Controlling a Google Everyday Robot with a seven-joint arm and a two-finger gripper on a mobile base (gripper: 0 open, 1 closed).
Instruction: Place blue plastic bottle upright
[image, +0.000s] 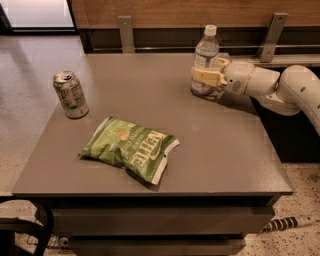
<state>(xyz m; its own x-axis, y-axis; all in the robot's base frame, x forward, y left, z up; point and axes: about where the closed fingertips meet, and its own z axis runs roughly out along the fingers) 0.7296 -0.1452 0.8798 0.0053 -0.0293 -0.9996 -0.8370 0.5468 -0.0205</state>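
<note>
The blue plastic bottle (206, 50), clear and faintly bluish with a white cap, is stood upright toward the far right of the table (215, 145). Its lower body is between the fingers of the opening gripper (206, 75).
</note>
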